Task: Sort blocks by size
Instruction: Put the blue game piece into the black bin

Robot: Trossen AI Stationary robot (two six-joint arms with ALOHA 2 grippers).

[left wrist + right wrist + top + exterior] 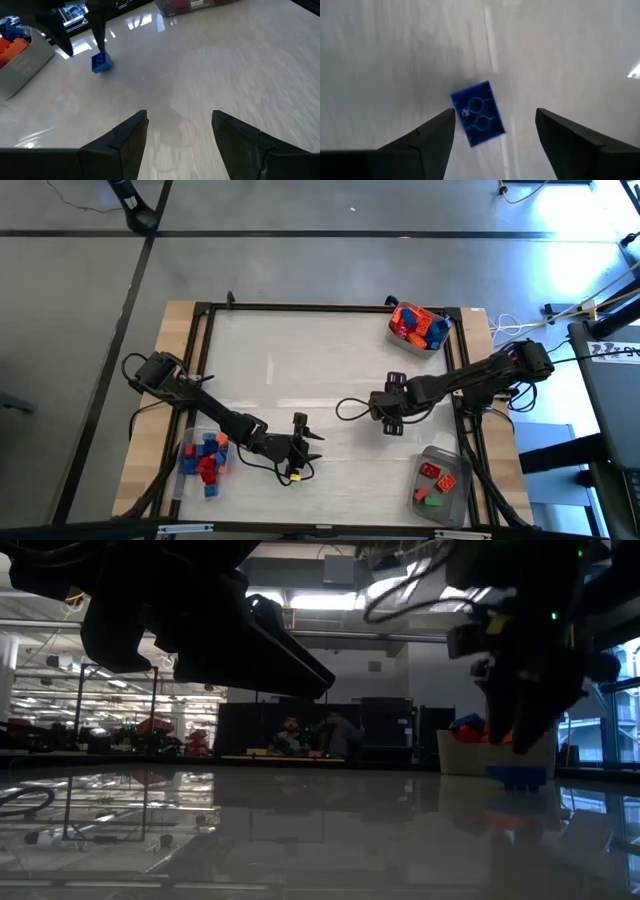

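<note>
A small blue block point(478, 113) lies on the white table with its hollow underside up, tilted askew; it also shows in the left wrist view point(101, 62) and the low view point(518, 776). My right gripper point(495, 113) hangs open just above it, pointing steeply down, one finger on either side and clear of it; in the high view this gripper point(391, 420) covers the block. My left gripper point(303, 446) stands open over the table's near middle, nothing between its fingers point(180, 116).
A light grey tub of orange and blue blocks point(418, 326) stands at the far right corner. A tub of blue and red blocks point(204, 460) sits near left. A tub with red, green and orange blocks point(440, 482) sits near right. Bare table point(290, 360) spreads between them.
</note>
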